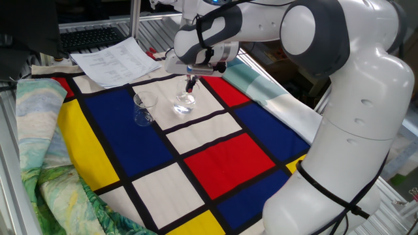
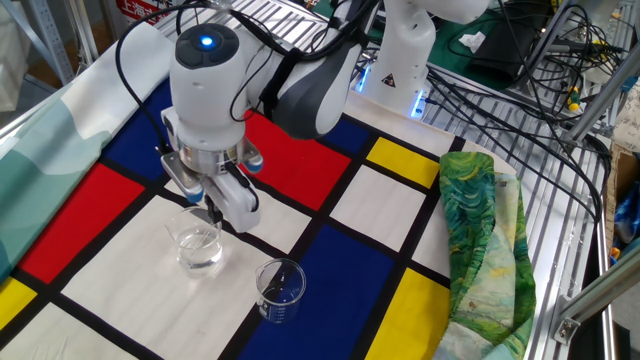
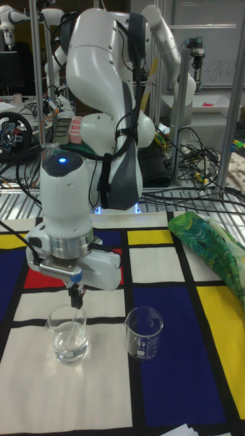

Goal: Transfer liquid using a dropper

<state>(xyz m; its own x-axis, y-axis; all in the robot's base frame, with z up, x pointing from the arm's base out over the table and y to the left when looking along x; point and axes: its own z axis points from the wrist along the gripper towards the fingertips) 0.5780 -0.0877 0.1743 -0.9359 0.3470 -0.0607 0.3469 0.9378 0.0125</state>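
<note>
My gripper point(image 1: 190, 83) hangs directly over the rounder clear glass point(image 1: 185, 103), its fingers closing on the dropper's red bulb. The dropper point(image 3: 74, 310) slants down into that glass point(image 3: 69, 334), and its slim tube is hard to make out against the glass. A shallow pool of clear liquid point(image 3: 69, 351) glints at the bottom. The small glass beaker point(image 3: 144, 332) stands upright beside the glass on a blue square and looks empty. In the other fixed view my gripper point(image 2: 213, 212) sits just above the glass point(image 2: 198, 248), with the beaker point(image 2: 281, 290) nearer the front.
A checked cloth of red, blue, yellow and white squares point(image 1: 222, 153) covers the table. Green patterned fabric point(image 2: 480, 240) lies bunched at one edge. Printed papers point(image 1: 114, 60) and a keyboard lie beyond the cloth. Cables point(image 2: 520, 70) run behind the arm's base.
</note>
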